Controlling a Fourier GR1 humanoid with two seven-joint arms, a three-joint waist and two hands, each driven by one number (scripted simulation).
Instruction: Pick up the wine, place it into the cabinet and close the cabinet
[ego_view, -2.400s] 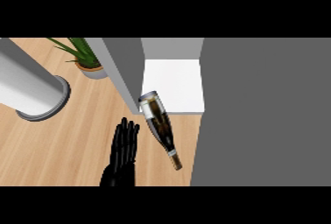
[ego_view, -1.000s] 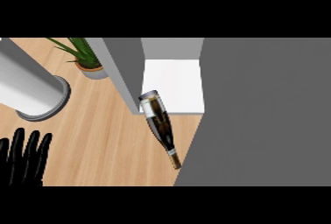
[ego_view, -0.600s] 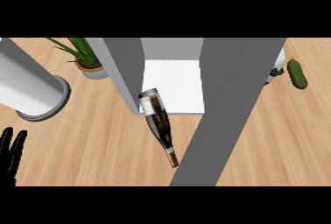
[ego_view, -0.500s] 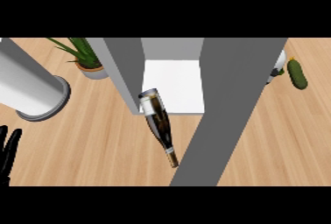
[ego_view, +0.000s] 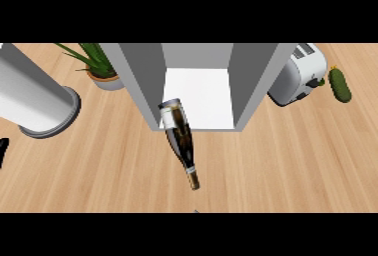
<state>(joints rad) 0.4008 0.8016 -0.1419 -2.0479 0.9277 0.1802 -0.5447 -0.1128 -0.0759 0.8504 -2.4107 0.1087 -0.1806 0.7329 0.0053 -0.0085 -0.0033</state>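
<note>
Only a thin, matte black sliver of the robot's left hand shows at the frame's left edge, too little to tell its shape or any markings.

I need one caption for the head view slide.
Wine bottle lies with its neck over the wooden counter, base inside the open cabinet.

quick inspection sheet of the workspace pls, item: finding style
surface: wooden counter, light plank grain
job's things: wine bottle lying on its side, base inside the open cabinet, neck pointing toward the robot; cabinet floor white
clutter: potted plant, large grey cylinder, toaster, cucumber
hands: left hand only a sliver at the left edge, fingers not readable; right hand nothing seen
cables: nothing seen
surroundings: nothing seen beyond the counter
</note>
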